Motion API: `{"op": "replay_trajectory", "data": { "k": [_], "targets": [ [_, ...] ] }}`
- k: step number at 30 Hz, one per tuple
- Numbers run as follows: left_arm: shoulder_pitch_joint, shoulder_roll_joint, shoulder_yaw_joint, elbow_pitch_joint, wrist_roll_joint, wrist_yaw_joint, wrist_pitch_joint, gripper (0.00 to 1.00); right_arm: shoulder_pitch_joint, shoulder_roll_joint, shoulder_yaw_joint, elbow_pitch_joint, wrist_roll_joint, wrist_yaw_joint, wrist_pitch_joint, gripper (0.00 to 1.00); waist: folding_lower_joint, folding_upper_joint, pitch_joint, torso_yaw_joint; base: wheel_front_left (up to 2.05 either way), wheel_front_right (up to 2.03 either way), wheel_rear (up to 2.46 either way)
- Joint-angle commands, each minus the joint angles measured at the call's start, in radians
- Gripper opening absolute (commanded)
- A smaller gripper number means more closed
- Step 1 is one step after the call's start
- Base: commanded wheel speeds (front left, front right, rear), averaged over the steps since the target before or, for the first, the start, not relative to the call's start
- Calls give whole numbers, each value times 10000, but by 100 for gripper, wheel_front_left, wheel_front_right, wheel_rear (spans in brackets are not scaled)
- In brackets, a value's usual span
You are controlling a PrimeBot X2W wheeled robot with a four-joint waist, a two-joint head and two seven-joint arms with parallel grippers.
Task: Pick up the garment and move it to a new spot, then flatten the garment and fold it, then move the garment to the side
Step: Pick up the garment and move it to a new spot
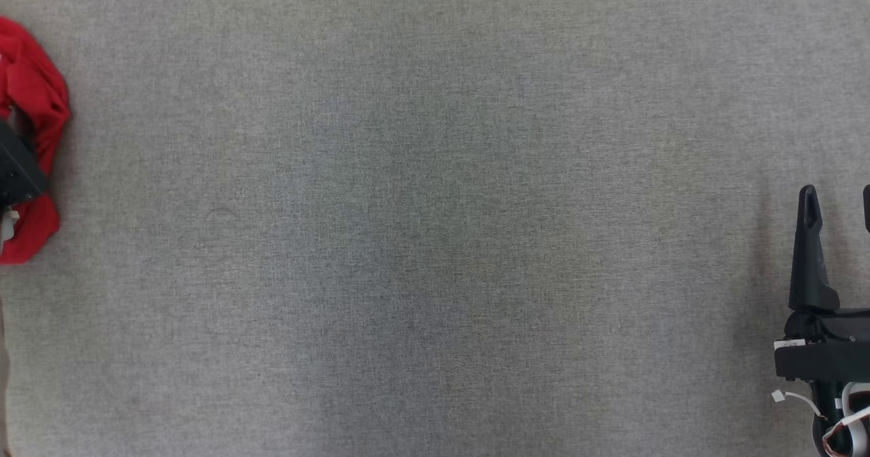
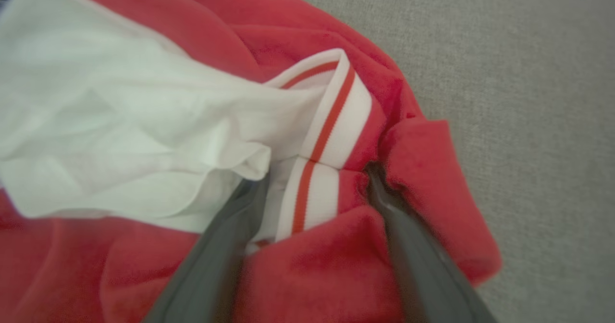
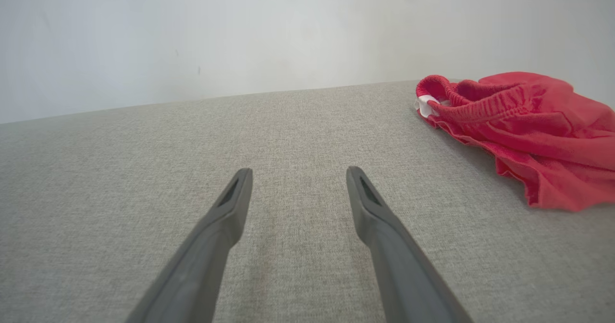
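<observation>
L gripper [image 2: 317, 176], R gripper [image 3: 299, 170]: jaws spread wide.

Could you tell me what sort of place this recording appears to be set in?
Probably a lab-style garment-folding station: a broad grey fabric-covered surface, a bare pale wall behind it, and two crumpled red garments.

Work surface [image 1: 435, 239]: grey woven cloth, flat, faintly mottled in tone. It runs beneath and ahead of the right gripper [image 3: 299, 171] to a straight far edge. Past that edge, further ahead of the gripper: a plain pale wall [image 3: 216, 34]. Lighting even; shadows soft.
</observation>
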State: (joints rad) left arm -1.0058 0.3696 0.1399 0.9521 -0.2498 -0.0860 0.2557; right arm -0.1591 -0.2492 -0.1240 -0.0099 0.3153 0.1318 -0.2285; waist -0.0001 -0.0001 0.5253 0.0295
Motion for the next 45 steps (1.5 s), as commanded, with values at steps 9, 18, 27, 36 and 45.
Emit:
{"op": "replay_trajectory", "data": {
  "k": [9, 18, 27, 36, 45],
  "targets": [
    [412, -189, -330, 1015, -36, 159, 1449, 0, -110, -14, 179, 152, 85, -25, 0, 100, 1, 1, -246, -230, 0, 0, 0],
    [-44, 103, -250, -106, -20, 410, -705, 0, -34, 193, 260, 443, 65, -25, -108, 100, 1, 1, -922, -339, 0, 0, 0],
    [-869, -23, -714, -2261, 269, 229, -2910, 0, 90, 536, 451, 911, 219, -25, -243, 100, 1, 1, -1909, -455, 0, 0, 0],
    [-1618, -879, -1923, -5469, 17, -231, -2063, 0, 85, 1069, 704, 1504, 368, -25, -353, 100, 1, 1, -2595, -1425, 0, 0, 0],
    [-1307, -2529, -3181, -6642, -617, -317, -1464, 0, 97, 1497, 795, 1757, 482, -25, -375, 100, 1, 1, -2806, -2805, 0, 0, 0]
  ]
}}
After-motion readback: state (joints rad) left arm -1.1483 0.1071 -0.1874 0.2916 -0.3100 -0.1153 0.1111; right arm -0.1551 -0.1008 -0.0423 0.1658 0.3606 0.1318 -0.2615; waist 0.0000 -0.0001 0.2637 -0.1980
